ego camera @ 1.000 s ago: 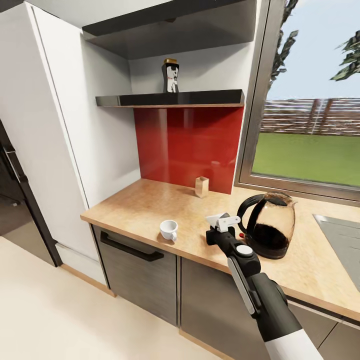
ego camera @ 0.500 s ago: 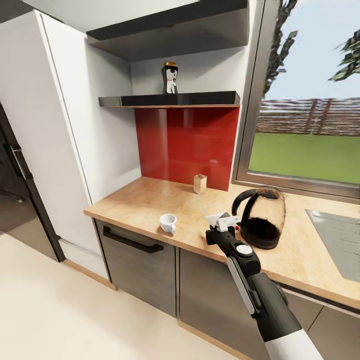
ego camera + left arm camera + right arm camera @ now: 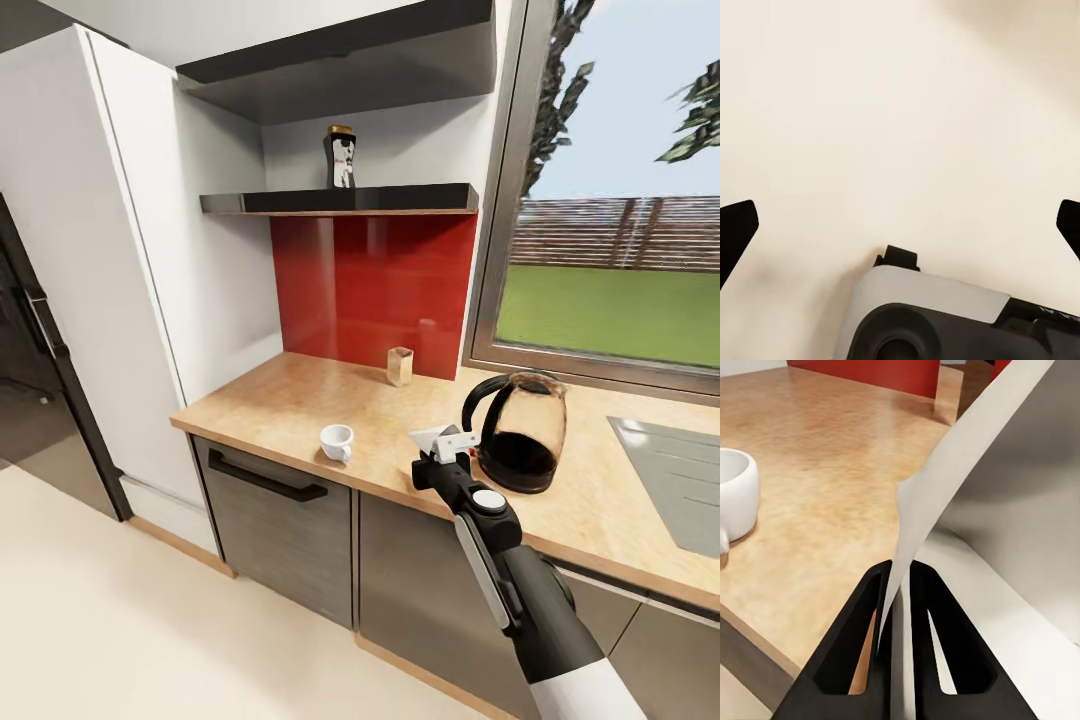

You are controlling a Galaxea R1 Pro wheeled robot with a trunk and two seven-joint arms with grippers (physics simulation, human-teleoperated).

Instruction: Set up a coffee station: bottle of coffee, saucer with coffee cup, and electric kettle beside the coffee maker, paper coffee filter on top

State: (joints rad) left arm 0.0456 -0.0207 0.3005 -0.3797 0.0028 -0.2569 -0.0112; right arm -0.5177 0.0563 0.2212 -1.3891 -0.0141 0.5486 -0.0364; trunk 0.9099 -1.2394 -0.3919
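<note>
- The right gripper (image 3: 440,452) is at the front edge of the kitchen countertop (image 3: 300,410); its two black fingers (image 3: 862,660) are pressed together on the paper coffee filter (image 3: 945,472), a thin white sheet that rises up from between them.
- In the head view the paper coffee filter (image 3: 436,438) stands above the gripper, just beside the handle of the electric kettle (image 3: 520,440).
- The left gripper (image 3: 900,225) is spread wide, with one dark fingertip at each side of its wrist view, and it holds nothing; under it is the pale floor (image 3: 870,112).
- The coffee cup (image 3: 336,442) stands upright on the countertop near the front edge, to the left of the right gripper and apart from it.
- Farther back, a small tan container (image 3: 400,366) stands against the red backsplash (image 3: 370,290).
- The bottle of coffee (image 3: 341,157) stands upright on the dark kitchen shelf (image 3: 340,202), high above the countertop.
- At the right, a window (image 3: 620,200) shows grass and a fence.
</note>
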